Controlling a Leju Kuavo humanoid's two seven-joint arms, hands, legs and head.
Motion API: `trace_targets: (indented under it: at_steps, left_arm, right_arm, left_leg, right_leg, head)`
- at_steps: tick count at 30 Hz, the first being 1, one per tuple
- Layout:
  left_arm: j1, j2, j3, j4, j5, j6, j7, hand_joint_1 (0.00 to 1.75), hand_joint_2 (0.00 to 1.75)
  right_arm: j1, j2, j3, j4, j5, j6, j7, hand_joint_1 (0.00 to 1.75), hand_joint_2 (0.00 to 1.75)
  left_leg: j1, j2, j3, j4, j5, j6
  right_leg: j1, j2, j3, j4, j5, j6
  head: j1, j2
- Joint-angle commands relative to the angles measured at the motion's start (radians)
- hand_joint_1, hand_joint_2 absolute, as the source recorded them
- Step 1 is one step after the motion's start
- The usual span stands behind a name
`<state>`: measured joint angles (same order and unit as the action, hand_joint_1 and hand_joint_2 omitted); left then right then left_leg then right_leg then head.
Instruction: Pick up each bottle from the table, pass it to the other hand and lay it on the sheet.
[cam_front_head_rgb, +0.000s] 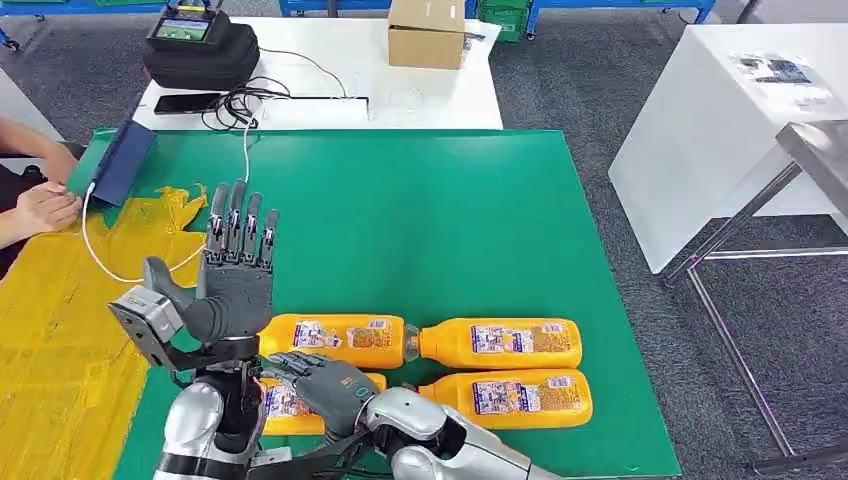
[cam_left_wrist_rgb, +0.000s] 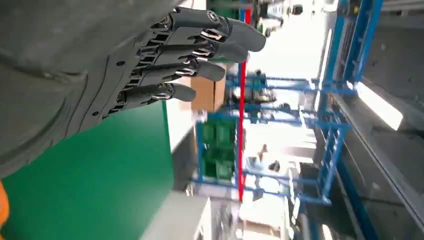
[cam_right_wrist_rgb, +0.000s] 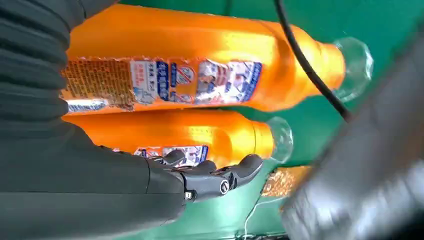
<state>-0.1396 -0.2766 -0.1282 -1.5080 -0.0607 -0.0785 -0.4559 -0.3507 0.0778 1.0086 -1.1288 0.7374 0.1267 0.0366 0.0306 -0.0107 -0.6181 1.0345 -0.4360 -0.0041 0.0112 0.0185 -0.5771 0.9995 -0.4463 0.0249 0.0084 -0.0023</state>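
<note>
- Bottles: four orange ones lie on their sides on the green table (cam_front_head_rgb: 450, 210), near the front edge, in two rows.
- Back row: back-left bottle (cam_front_head_rgb: 335, 340) and back-right bottle (cam_front_head_rgb: 500, 343), the right one's cap meeting the left one's base in the middle.
- Front row: front-right bottle (cam_front_head_rgb: 515, 398) lies free; front-left bottle (cam_front_head_rgb: 285, 405) is partly hidden under the robot's arms.
- R hand (cam_front_head_rgb: 325, 385) is reached across over the front-left bottle, fingers extended just above it; it's not gripping. R wrist cam: its fingertips (cam_right_wrist_rgb: 240, 170) sit just beside the back-left bottle's neck end.
- L hand (cam_front_head_rgb: 235, 280) is raised above the table, palm up-facing, fingers (cam_left_wrist_rgb: 200, 50) straight and spread, nothing in it.
- Yellow sheet (cam_front_head_rgb: 60, 340) covers the table's left part, no bottle on it.
- A person's hand (cam_front_head_rgb: 40, 210) rests at the far left edge, by a blue folder (cam_front_head_rgb: 125, 165).
- White table behind: black bag (cam_front_head_rgb: 200, 50), cardboard box (cam_front_head_rgb: 427, 32).
</note>
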Motion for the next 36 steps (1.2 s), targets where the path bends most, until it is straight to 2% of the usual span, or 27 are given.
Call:
trace_targets:
  at_steps: [1, 4, 7, 14, 19, 20, 21, 22, 32, 34, 36]
  left_arm:
    - [-0.123, 0.087, 0.095, 0.056, -0.426, 0.487, -0.09, 0.0, 0.0]
    - [-0.153, 0.117, 0.136, 0.103, -0.451, 0.504, -0.082, 0.0, 0.0]
    - [-0.184, 0.152, 0.205, 0.196, -0.398, 0.438, -0.067, 0.0, 0.0]
    - [-0.168, 0.151, 0.226, 0.216, -0.418, 0.441, -0.093, 0.0, 0.0]
    - [-0.19, 0.14, 0.215, 0.244, -0.418, 0.435, -0.096, 0.0, 0.0]
    - [-0.2, 0.135, 0.199, 0.248, -0.426, 0.443, -0.093, 0.0, 0.0]
    - [-0.207, 0.133, 0.187, 0.252, -0.428, 0.451, -0.089, 0.0, 0.0]
    - [-0.213, 0.13, 0.177, 0.255, -0.427, 0.452, -0.087, 0.0, 0.0]
    - [-0.244, 0.121, 0.172, 0.274, -0.38, 0.497, -0.073, 0.0, 0.0]
    - [-0.246, 0.12, 0.176, 0.278, -0.371, 0.505, -0.073, 0.0, 0.0]
    - [-0.252, 0.117, 0.189, 0.281, -0.341, 0.516, -0.069, 0.0, 0.0]
  right_arm:
    - [-0.105, -0.076, 0.131, 0.117, 0.022, 0.047, 0.014, 0.0, 1.75]
    - [-0.113, -0.094, 0.145, 0.103, 0.013, 0.055, 0.017, 0.0, 1.75]
    - [-0.112, -0.1, 0.158, 0.117, 0.009, 0.069, 0.028, 0.0, 1.75]
    - [-0.113, -0.109, 0.173, 0.146, 0.015, 0.082, 0.029, 0.0, 1.75]
    - [-0.121, -0.124, 0.221, 0.22, 0.029, 0.161, 0.008, 0.0, 1.75]
    - [-0.112, -0.121, 0.224, 0.251, 0.031, 0.162, -0.002, 0.05, 1.75]
    - [-0.108, -0.119, 0.237, 0.277, 0.047, 0.166, -0.018, 1.52, 1.75]
    - [-0.097, -0.115, 0.236, 0.298, 0.046, 0.167, -0.027, 1.75, 1.75]
    - [-0.081, -0.074, 0.199, 0.39, 0.045, 0.139, -0.038, 1.75, 1.75]
    - [-0.083, -0.07, 0.193, 0.395, 0.043, 0.141, -0.039, 1.75, 1.75]
    - [-0.086, -0.059, 0.184, 0.409, 0.042, 0.133, -0.035, 1.75, 1.75]
  left_leg:
    - [-0.001, 0.001, 0.003, -0.002, 0.001, 0.002]
    - [-0.002, 0.002, 0.006, -0.005, 0.002, 0.003]
    - [-0.002, 0.001, 0.004, -0.003, 0.001, 0.001]
    - [-0.002, 0.001, 0.004, -0.003, 0.001, 0.001]
    - [-0.002, 0.0, 0.007, -0.005, 0.002, 0.002]
    - [-0.001, -0.002, 0.005, -0.004, 0.002, 0.001]
    - [-0.001, -0.003, 0.004, -0.003, 0.002, 0.001]
    - [-0.001, -0.004, 0.005, -0.004, 0.003, 0.002]
    - [-0.001, -0.002, 0.015, -0.009, 0.004, 0.002]
    - [0.0, 0.001, 0.016, -0.005, 0.001, -0.001]
    - [-0.003, -0.001, 0.021, -0.018, 0.008, 0.002]
  right_leg:
    - [-0.001, 0.0, 0.002, -0.001, 0.001, 0.001]
    - [-0.002, -0.001, 0.004, -0.003, 0.002, 0.001]
    - [-0.001, 0.0, 0.003, -0.002, 0.001, 0.001]
    - [-0.001, -0.001, 0.004, -0.002, 0.0, 0.001]
    - [-0.002, -0.002, 0.006, -0.003, 0.001, 0.002]
    - [-0.001, -0.004, 0.005, -0.002, 0.001, 0.001]
    - [-0.001, -0.004, 0.005, -0.002, 0.001, 0.001]
    - [-0.001, -0.005, 0.005, -0.003, 0.001, 0.001]
    - [-0.002, -0.005, 0.011, -0.007, 0.002, 0.001]
    - [-0.001, 0.0, 0.011, -0.003, 0.001, 0.0]
    - [-0.003, -0.005, 0.015, -0.012, 0.006, 0.001]
  head:
    - [0.0, 0.0]
    - [0.0, 0.0]
    - [0.0, 0.0]
    - [0.0, 0.0]
    - [0.0, 0.0]
    - [0.0, 0.0]
    - [0.0, 0.0]
    - [0.0, 0.0]
    - [0.0, 0.0]
    - [0.0, 0.0]
    - [0.0, 0.0]
